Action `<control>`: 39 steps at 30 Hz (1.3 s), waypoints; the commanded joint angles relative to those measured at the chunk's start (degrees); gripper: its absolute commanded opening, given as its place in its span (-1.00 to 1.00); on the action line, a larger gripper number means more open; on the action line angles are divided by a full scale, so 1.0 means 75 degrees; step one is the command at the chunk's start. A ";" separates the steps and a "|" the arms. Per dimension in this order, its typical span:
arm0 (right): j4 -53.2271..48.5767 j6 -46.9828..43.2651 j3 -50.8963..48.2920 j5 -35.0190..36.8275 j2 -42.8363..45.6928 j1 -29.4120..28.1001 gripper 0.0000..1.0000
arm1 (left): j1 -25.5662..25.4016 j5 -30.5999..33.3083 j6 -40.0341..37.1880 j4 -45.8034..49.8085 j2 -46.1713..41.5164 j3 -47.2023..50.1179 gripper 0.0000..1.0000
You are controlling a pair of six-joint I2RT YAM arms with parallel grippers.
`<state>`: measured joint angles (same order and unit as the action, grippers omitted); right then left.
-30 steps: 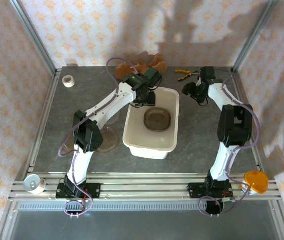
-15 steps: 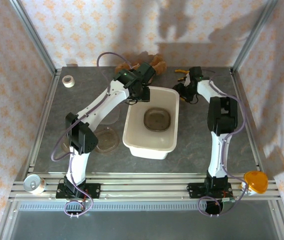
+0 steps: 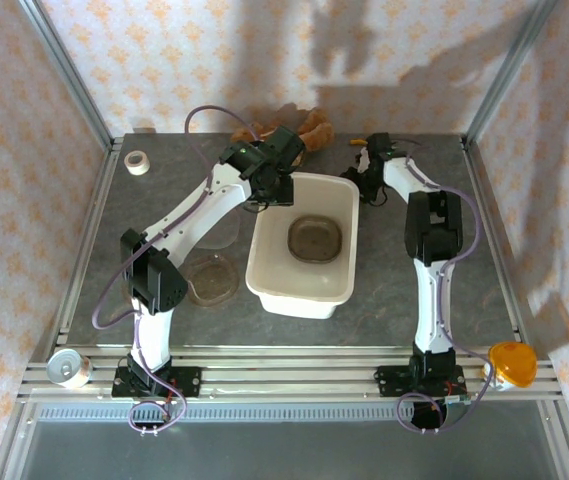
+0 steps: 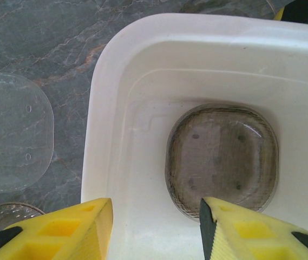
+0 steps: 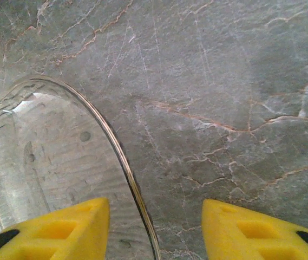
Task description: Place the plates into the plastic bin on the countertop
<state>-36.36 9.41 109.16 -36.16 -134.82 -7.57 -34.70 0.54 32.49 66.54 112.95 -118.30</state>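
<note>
The right arm [image 3: 432, 235] has shifted toward the white plastic bin [image 3: 299, 298]. The right fingers [image 5: 61, 227], apart, straddle the rim of a clear plate [image 5: 40, 157] on the grey bench [image 5: 224, 81]. The left fingers [image 4: 61, 227], apart, overhang a brown-tinted plate [image 4: 224, 154] in the bin.

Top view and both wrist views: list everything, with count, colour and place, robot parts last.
countertop: one, dark grey, railed
bin: one, white, centre
plates: four, clear brownish; one in bin, two left of it, one under right gripper
tape roll: one, white, far-left corner
pliers: one, yellow-handled, far edge
furry thing: one, brown, far edge behind bin
can: one, silver, near-left rail
round thing: one, orange, near-right rail
left gripper: one, yellow fingers, open above bin
right gripper: one, yellow fingers, open astride a plate's rim
</note>
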 commanded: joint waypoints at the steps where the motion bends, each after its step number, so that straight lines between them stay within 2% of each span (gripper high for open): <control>1: -0.0170 -0.0301 0.0265 -0.0097 -0.0403 -0.0278 -0.12 | 0.0109 0.0300 -0.0113 -0.0105 -0.0384 0.0143 -0.03; 15: -0.0071 -0.0258 0.0445 -0.0601 -0.0544 -0.0316 -0.60 | 0.0254 0.0242 0.0016 -0.0657 -0.0982 0.1094 -0.02; 20: -0.0079 -0.0218 0.0336 -0.0374 -0.0445 -0.0298 -0.80 | 0.0306 0.0229 -0.0018 -0.0691 -0.1114 0.1215 -0.02; 30: 0.0300 -0.0253 -0.0382 0.0134 0.0176 -0.0177 -0.97 | 0.0326 0.0102 0.0027 -0.0669 -0.1126 0.1173 -0.02; 39: 0.0921 -0.0319 -0.1635 0.0336 0.1317 0.0175 -1.00 | 0.0323 0.0165 0.0010 -0.0406 -0.1056 0.0876 -0.02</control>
<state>-30.57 7.79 99.20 -36.60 -129.54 -7.62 -32.84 0.49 32.51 62.04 106.39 -109.78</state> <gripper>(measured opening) 0.046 0.490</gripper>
